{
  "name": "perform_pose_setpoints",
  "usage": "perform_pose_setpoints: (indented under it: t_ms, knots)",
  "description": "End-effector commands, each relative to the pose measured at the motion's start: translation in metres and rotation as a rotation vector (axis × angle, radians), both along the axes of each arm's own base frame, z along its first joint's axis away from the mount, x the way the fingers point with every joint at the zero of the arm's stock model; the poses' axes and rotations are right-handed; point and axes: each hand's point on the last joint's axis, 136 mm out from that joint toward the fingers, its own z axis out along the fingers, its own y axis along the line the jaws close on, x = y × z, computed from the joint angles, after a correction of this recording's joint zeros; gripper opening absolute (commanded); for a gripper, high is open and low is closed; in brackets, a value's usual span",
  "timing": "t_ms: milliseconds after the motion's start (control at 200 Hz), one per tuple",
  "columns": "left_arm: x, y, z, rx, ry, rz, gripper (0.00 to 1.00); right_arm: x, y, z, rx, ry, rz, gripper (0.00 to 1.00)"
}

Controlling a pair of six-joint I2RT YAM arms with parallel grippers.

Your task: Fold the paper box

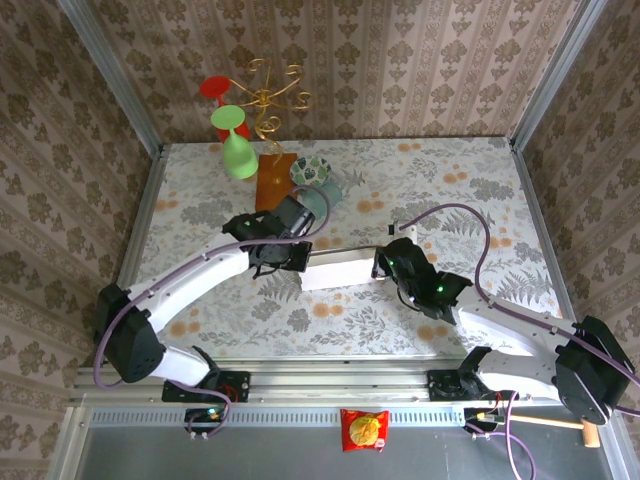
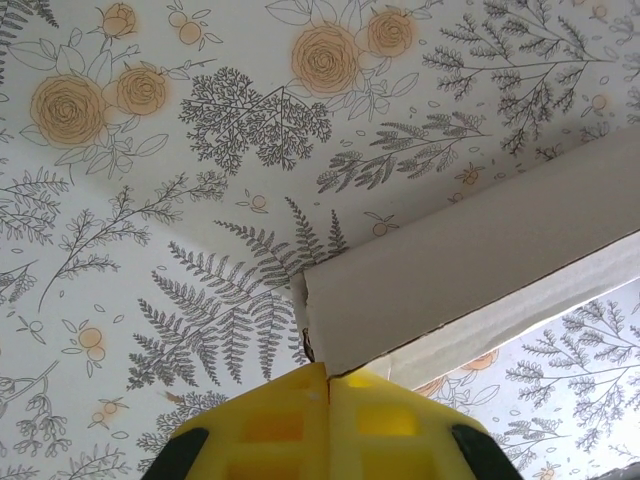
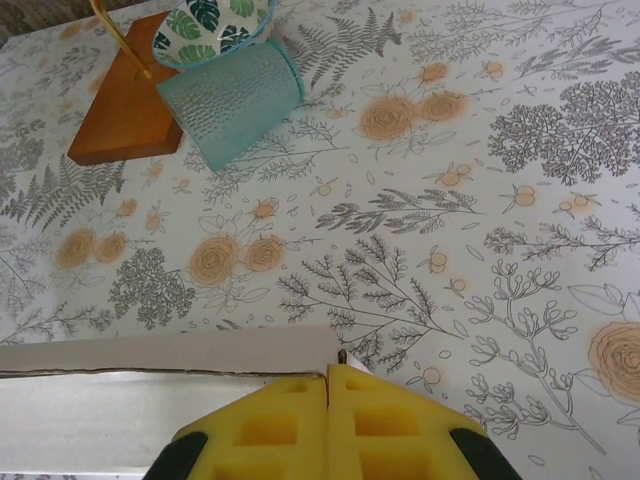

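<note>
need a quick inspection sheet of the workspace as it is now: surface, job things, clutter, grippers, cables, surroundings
surface: floral-print table, no spills seen
job's things: paper box mid-table, spanning between the two grippers
clutter: teal cup beside a wooden board, with a leaf-print bowl right by it; green glass, red glass and gold stand near the far-left corner; snack packet on the near rail
grippers: left gripper shut on one end of the box; right gripper shut on the other end
cables: purple cable loops over the table by the right arm
surroundings: patterned walls on three sides
</note>
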Motion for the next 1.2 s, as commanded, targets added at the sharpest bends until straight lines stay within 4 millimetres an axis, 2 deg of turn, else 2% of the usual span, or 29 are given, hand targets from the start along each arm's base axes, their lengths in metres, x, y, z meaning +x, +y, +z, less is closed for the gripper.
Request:
perform_pose_setpoints:
  t_ms: [0, 235, 460, 670, 920, 1060, 1195]
  knots:
    - [-0.005, 0.0, -0.001, -0.026, 0.003, 0.028, 0.0, -0.019, -0.013, -0.029, -0.034, 0.135, -0.034, 0.0]
    - [-0.008, 0.004, -0.007, -0.017, -0.017, 0.031, 0.0, -0.02, -0.01, -0.023, 0.048, 0.179, -0.083, 0.02]
    - [-0.012, 0.005, -0.012, 0.001, -0.017, 0.028, 0.0, -0.021, -0.013, -0.017, 0.09, 0.202, -0.121, 0.17]
    - [-0.013, 0.005, -0.013, 0.004, -0.014, 0.026, 0.0, -0.021, -0.019, 0.01, 0.193, 0.215, -0.211, 0.34]
    - [-0.013, 0.004, -0.012, -0.002, -0.014, 0.027, 0.0, -0.026, -0.025, 0.036, 0.457, 0.35, -0.433, 0.51]
    - [-0.012, 0.003, -0.011, -0.004, -0.019, 0.026, 0.0, -0.023, -0.007, 0.044, 0.662, 0.471, -0.557, 0.56]
    - [-0.013, 0.003, -0.012, -0.004, -0.019, 0.026, 0.0, -0.025, 0.023, 0.032, 0.822, 0.633, -0.691, 0.63]
